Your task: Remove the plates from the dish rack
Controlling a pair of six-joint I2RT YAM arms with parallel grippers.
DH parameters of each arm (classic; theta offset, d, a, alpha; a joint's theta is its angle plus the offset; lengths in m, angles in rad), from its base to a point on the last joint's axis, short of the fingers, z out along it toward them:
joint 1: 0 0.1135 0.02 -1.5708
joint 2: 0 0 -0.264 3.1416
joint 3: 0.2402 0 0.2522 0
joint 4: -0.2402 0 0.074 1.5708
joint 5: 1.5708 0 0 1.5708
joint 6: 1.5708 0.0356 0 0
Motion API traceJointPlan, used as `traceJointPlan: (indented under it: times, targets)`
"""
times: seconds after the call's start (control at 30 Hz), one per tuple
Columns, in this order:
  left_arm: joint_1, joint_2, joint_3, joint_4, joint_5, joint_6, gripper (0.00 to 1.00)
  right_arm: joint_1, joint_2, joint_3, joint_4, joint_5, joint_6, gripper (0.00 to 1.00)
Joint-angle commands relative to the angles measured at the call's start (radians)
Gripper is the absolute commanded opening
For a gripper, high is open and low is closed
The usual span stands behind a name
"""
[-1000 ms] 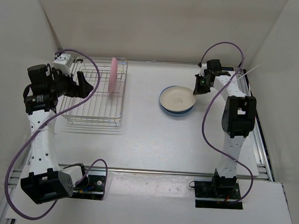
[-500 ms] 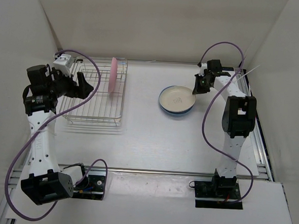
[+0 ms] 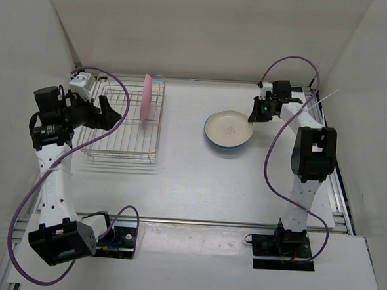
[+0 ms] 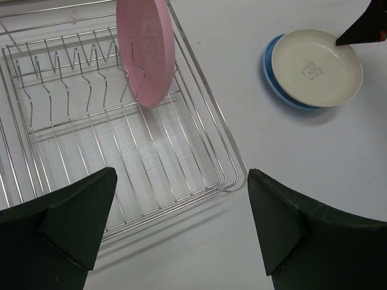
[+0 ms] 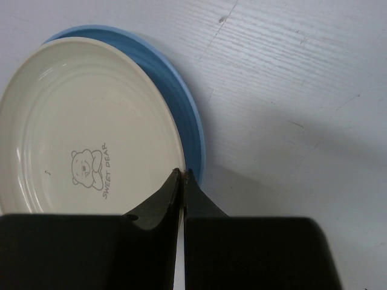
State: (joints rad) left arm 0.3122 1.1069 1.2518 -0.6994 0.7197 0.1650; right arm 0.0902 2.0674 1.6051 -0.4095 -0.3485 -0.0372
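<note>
Your pink plate (image 4: 145, 51) stands on edge among the tines of the silver wire dish rack (image 4: 151, 157), ahead of the left pincer (image 4: 181, 181) and slightly to its left. The rack's near right corner lies just ahead of that pincer. The cream plate (image 5: 78, 121), printed with a small bear, lies face up on the light blue plate (image 5: 181, 103). Both their rims sit right at the right pincer's (image 5: 182, 175) tips.

top: high, wide | wrists: close, downward | shared: cream plate (image 3: 228, 128)
</note>
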Motion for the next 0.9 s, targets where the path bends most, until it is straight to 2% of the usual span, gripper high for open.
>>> traceJointPlan:
  times: [0.0,0.87]
  targets:
    - [0.005,-0.018,-0.02,0.006,0.041,0.011,1.0,-0.023,-0.069,-0.002,0.067,-0.053,-0.001,0.0]
    - [0.015,0.01,-0.048,0.015,0.078,0.022,1.0,-0.021,0.037,0.084,0.058,-0.056,0.008,0.0]
